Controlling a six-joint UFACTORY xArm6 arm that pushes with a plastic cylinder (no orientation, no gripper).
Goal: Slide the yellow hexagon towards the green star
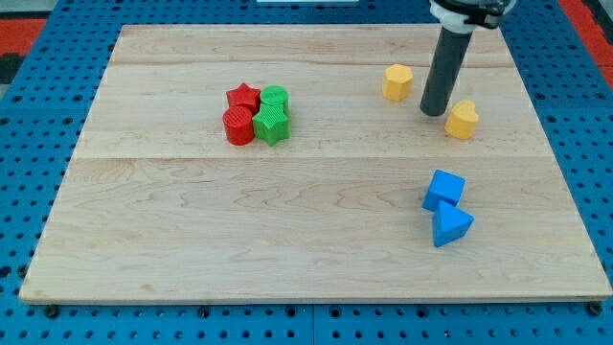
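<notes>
The yellow hexagon (398, 81) lies in the upper right part of the wooden board (287, 230). The green star (271, 125) sits left of centre in a tight cluster with a red star (244, 96), a green cylinder (276, 97) and a red cylinder (238, 126). My tip (433, 113) rests on the board just below and to the right of the yellow hexagon, a small gap apart from it. The tip stands close to the left side of a yellow heart-shaped block (463, 119). The green star is far to the tip's left.
A blue cube (444, 189) and a blue triangular block (451, 225) lie together at the lower right. The board sits on a blue perforated base (29, 115). The arm's rod (446, 67) comes down from the view's top right.
</notes>
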